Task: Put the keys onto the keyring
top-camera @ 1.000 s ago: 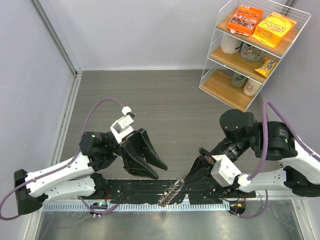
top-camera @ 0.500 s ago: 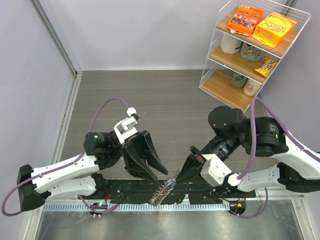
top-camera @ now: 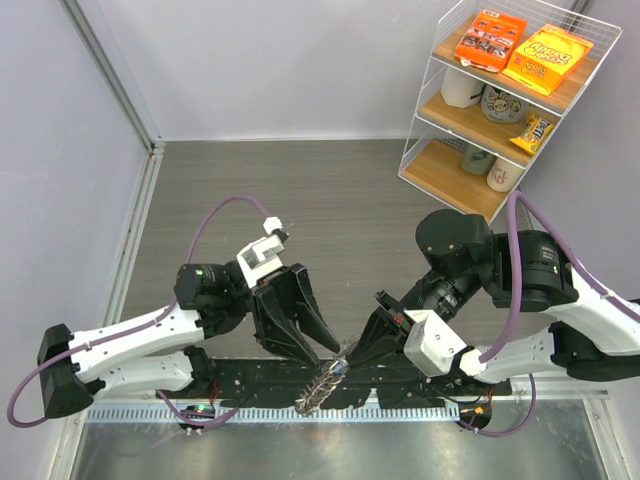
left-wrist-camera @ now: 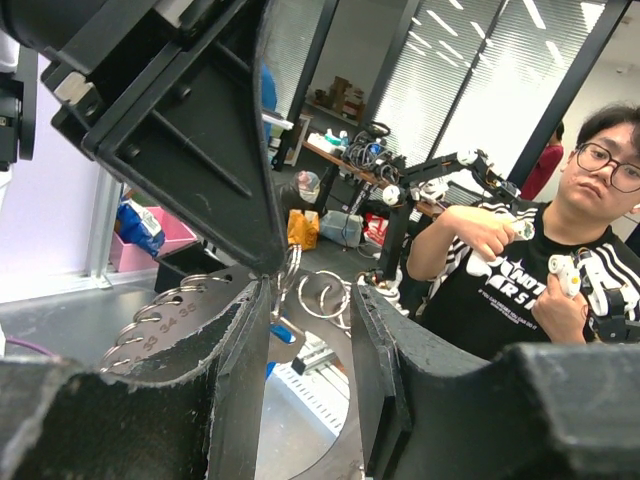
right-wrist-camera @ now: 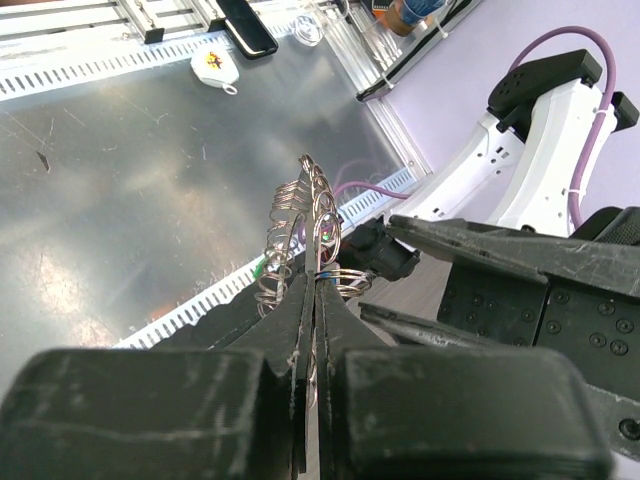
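Observation:
The keyring [top-camera: 322, 385] hangs over the black base rail as a bristly bunch of silvery rings and keys. My right gripper [top-camera: 349, 361] is shut on its thin metal edge; in the right wrist view the keyring [right-wrist-camera: 312, 200] sticks up from the pinched right gripper [right-wrist-camera: 316, 280]. My left gripper [top-camera: 320, 355] is open just left of it, tips beside the bunch. In the left wrist view the left gripper [left-wrist-camera: 312, 295] frames small rings and a blue-headed key [left-wrist-camera: 285, 336], nothing clamped. A numbered metal tag [left-wrist-camera: 165, 318] lies behind its left finger. The left fingers [right-wrist-camera: 500, 250] show at right in the right wrist view.
A white wire shelf [top-camera: 437, 135] with snack boxes and mugs stands at the back right. The black base rail [top-camera: 240, 375] and a slotted white duct [top-camera: 150, 410] run along the near edge. A person [left-wrist-camera: 560, 250] sits beyond the table. Grey wall at left.
The right gripper has carried the keyring to the left. The left arm has barely moved, its open fingers beside the bunch. Neither gripper changed its state.

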Controlling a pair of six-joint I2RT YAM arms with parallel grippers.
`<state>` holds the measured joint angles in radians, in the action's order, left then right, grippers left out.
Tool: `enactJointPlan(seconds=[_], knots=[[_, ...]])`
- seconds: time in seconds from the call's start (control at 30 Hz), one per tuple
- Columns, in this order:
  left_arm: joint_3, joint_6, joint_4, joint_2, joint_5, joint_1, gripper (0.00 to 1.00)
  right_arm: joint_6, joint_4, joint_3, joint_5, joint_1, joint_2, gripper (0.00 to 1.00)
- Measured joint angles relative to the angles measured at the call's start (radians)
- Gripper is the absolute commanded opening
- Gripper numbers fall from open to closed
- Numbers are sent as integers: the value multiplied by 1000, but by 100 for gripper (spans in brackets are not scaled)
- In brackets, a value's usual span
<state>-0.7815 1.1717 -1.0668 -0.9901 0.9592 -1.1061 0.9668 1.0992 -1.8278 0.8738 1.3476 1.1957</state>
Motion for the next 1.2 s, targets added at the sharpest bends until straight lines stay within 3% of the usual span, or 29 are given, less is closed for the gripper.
enactJointPlan(seconds=[0.43,1.2], knots=[[0,26,-45,-27,6,-2,42,0,1,-14,-9,8,16,5],[-6,31,-66,-49,28,-20,31,-2,-29,-19,-31,14,27,5]])
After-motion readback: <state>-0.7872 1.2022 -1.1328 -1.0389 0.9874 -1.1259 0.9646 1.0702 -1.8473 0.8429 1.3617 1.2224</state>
